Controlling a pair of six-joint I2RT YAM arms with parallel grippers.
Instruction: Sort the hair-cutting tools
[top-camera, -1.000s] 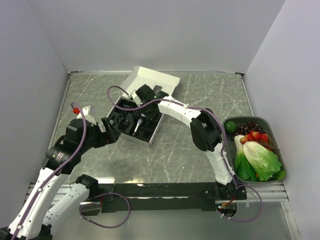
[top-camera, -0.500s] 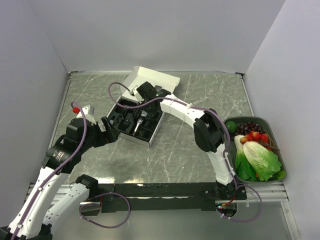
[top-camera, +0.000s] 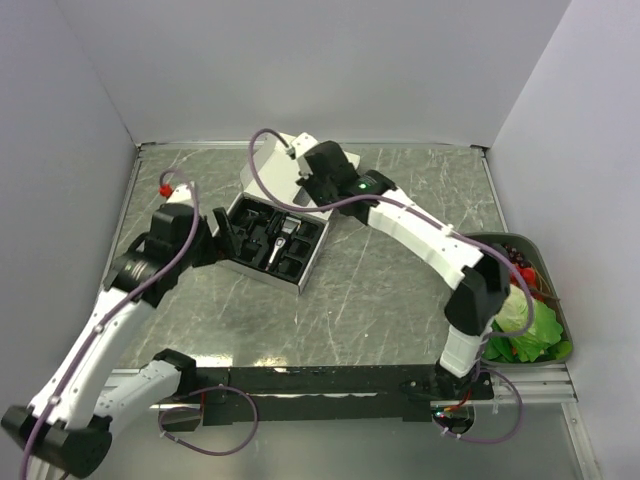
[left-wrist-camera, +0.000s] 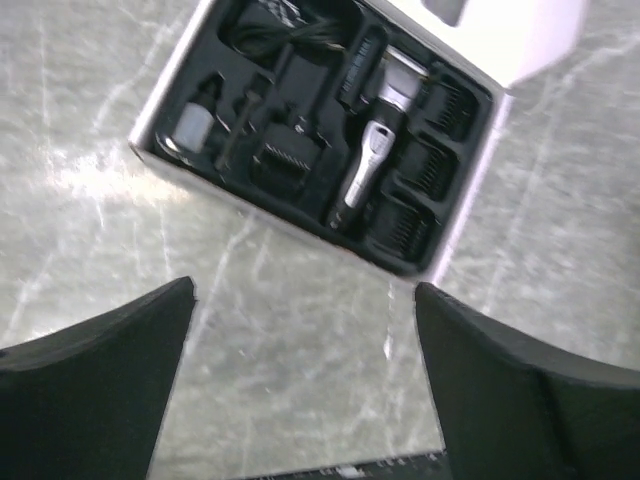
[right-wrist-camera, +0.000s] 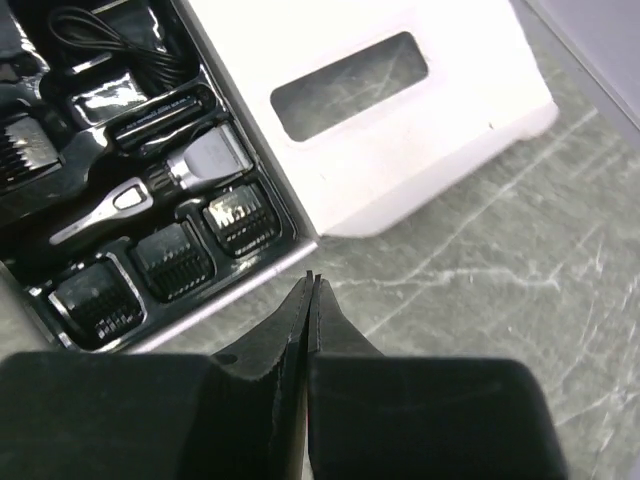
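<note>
The black-and-silver hair clipper lies in the black tray of the white box. Three black comb attachments sit in slots beside it, and another one sits further left. My left gripper is open and empty, held above the table just off the box's left side. My right gripper is shut on nothing. Its tips are over the table by the corner where the tray meets the white lid.
A coiled black cable and a small white-capped part also sit in the tray. A green tray with lettuce and fruit stands at the right edge, partly behind the right arm. Walls close the table on three sides.
My right arm has pulled back from over the tray to the box's far right corner, its elbow swinging over the green tray. My left arm has shifted toward the back of the table, still open.
</note>
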